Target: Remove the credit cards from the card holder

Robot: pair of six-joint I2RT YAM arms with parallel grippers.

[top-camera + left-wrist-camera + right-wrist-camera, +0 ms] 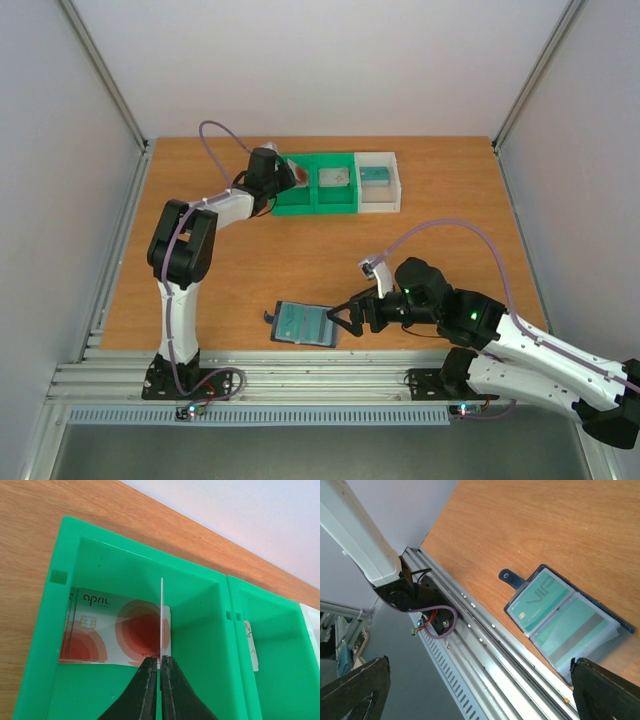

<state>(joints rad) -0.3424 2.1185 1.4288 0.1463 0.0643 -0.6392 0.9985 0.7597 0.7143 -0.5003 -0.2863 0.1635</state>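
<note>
Left fingers (154, 666) at the green bin (55, 630) pinching a card (162, 615); right fingers (342, 318) spread by the card holder (305, 323).
Left fingers nearly closed on the card's bottom edge, card upright and edge-on over the bin's leftmost compartment, with red-blotch cards (115, 630) flat on the floor below. Card holder lies open at the near table (250, 260) edge with two teal cards (540, 602) in its panels. Right fingers wide apart, holding nothing, just right of it. White bin (378, 205) adjoins the green one.
</note>
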